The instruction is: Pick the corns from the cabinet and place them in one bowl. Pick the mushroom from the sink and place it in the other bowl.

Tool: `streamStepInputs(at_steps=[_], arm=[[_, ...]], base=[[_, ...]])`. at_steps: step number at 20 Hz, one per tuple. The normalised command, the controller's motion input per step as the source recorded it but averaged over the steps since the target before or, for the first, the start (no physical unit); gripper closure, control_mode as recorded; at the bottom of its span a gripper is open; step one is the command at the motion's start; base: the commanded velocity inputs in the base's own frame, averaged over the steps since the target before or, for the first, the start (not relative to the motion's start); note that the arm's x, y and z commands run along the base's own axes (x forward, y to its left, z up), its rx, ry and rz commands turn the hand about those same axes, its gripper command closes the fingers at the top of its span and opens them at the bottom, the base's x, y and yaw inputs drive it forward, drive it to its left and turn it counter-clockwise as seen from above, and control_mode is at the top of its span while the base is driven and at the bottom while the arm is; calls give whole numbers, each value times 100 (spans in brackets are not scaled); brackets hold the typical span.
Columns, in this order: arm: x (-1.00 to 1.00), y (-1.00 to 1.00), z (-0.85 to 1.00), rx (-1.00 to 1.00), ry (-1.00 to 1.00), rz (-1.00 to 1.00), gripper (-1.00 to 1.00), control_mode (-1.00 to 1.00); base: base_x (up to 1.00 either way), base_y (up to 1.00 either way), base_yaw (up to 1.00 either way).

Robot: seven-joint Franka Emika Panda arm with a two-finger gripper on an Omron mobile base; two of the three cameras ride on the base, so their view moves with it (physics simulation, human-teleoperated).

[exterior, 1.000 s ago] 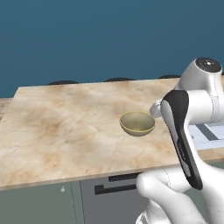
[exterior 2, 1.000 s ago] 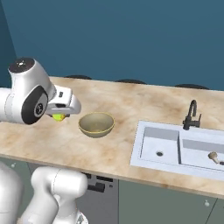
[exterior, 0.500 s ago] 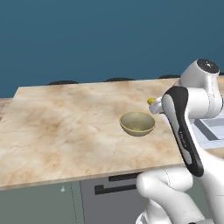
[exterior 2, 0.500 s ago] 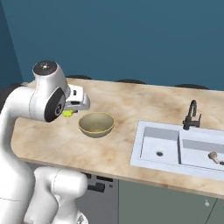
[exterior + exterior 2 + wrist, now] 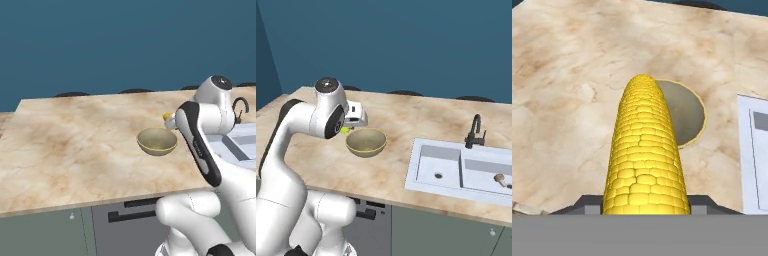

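One corn cob (image 5: 644,155) sits clamped in the pincer (image 5: 646,202), pointing out along it and hiding part of the tan bowl (image 5: 687,112) beyond. In the right base view the pincer (image 5: 353,121) hangs just at the bowl's (image 5: 366,142) ten o'clock edge, a bit of yellow corn (image 5: 345,130) peeking below the arm. From the left base view the arm is beyond the bowl's (image 5: 157,140) three o'clock side, with corn (image 5: 167,117) showing at its one o'clock. One bowl stands on the marbled counter (image 5: 75,145). At the bowl's three o'clock lies the two-basin sink (image 5: 456,167) with its black tap (image 5: 475,131); one mushroom (image 5: 499,178) rests in the far basin. No writing is legible anywhere.
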Motion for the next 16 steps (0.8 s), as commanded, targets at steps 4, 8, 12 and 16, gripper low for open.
streamStepInputs(at_steps=[4,8,12,16], arm=[[64,-2,-17,4,20,0,100,-100],[53,0,-20,0,13,0,100,-100],[40,0,-24,0,1,0,100,-100],[36,0,-31,0,-5,0,100,-100]], base=[[0,0,0],[0,0,0],[0,0,0],[0,0,0]])
